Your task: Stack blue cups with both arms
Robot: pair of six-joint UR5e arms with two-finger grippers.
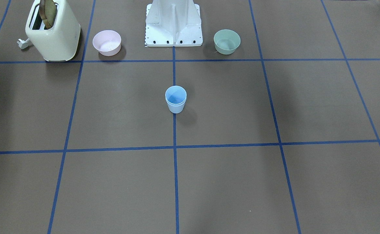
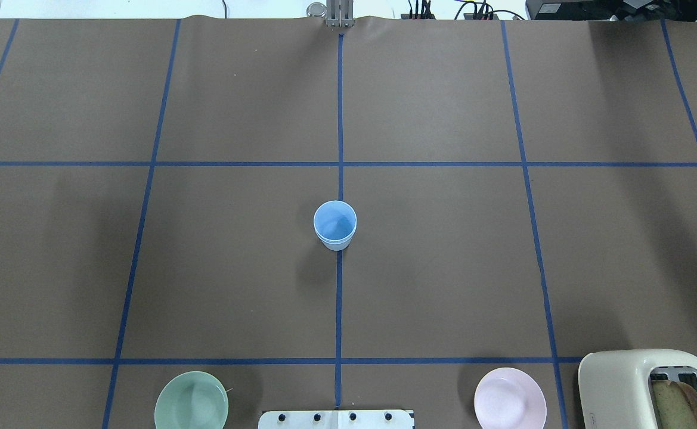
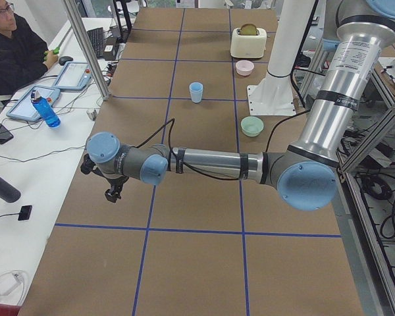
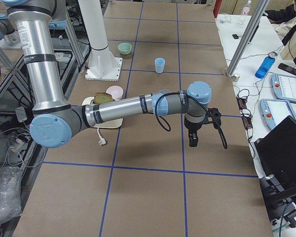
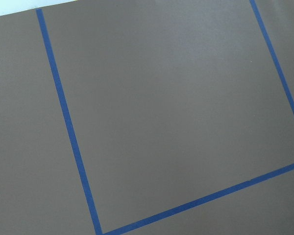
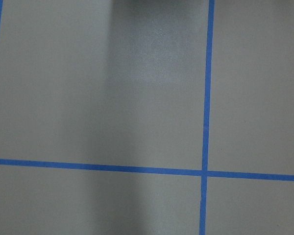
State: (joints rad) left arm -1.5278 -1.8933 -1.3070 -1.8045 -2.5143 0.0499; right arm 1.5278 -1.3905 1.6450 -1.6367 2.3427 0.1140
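The blue cups (image 2: 335, 225) stand upright as one nested stack on the centre tape line in the middle of the table. A double rim shows in the overhead view. The stack also shows in the front view (image 1: 176, 99), the left side view (image 3: 196, 92) and the right side view (image 4: 159, 64). My left gripper (image 3: 112, 192) hangs near the table's far edge at the left end, well away from the cups. My right gripper (image 4: 193, 140) hangs over the right end, also far from them. Both show only in side views, and both are open. The wrist views show only bare table and tape.
A mint-green bowl (image 2: 191, 401) and a pink bowl (image 2: 510, 398) flank the white pedestal (image 2: 336, 419). A cream toaster (image 2: 652, 387) with bread stands beside the pink bowl. Operators sit at side desks (image 3: 13, 39) holding tablets and a blue bottle (image 3: 45, 108).
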